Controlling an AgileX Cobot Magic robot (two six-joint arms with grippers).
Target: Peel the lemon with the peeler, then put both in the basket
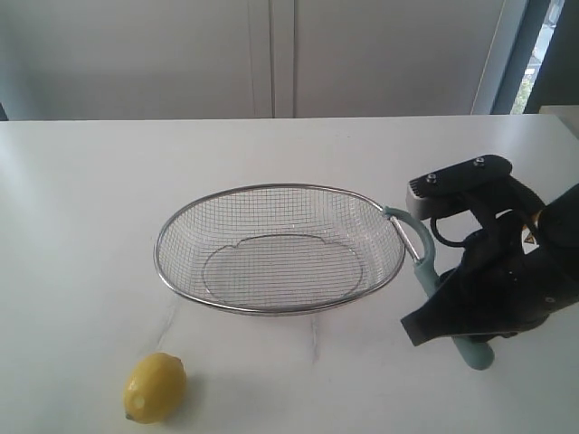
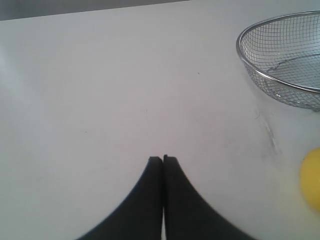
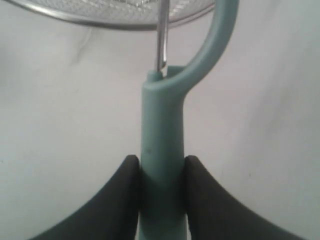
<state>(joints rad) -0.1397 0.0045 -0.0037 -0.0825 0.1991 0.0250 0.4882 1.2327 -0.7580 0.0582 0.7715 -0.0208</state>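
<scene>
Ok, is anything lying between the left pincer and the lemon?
No. The left wrist view shows only bare white table between the shut left pincer and the lemon; the basket stands clear of that stretch.

The right end effector (image 1: 432, 307) hides much of the peeler (image 1: 422, 271); the left wrist view crops the lemon (image 2: 311, 177).

Unpeeled lemon (image 1: 156, 387), teal peeler (image 3: 161, 125) beside basket (image 1: 271, 212)
</scene>
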